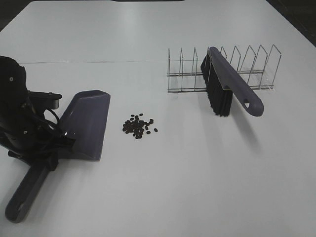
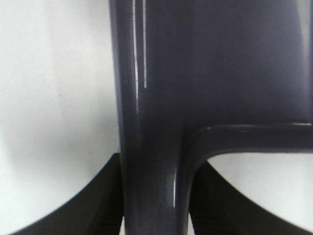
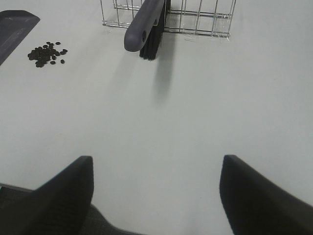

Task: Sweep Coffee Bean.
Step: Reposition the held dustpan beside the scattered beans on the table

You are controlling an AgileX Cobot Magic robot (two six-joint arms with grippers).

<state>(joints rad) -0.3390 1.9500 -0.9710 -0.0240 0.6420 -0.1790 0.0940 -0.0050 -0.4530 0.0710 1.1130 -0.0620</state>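
Note:
A small pile of dark coffee beans (image 1: 138,126) lies on the white table (image 1: 168,187), just right of the purple dustpan (image 1: 89,121). My left gripper (image 1: 48,157) is shut on the dustpan's handle (image 2: 151,147); its two fingers press against either side of it. The purple brush (image 1: 232,86) leans in a wire rack (image 1: 247,69) at the back right. My right gripper (image 3: 156,196) is open and empty, high over bare table, well short of the brush (image 3: 146,24) and the beans (image 3: 46,53). It is out of the exterior high view.
The wire rack (image 3: 205,19) stands behind the brush with several upright dividers. A corner of the dustpan (image 3: 14,24) shows in the right wrist view. The table's dark edges run along the far corners.

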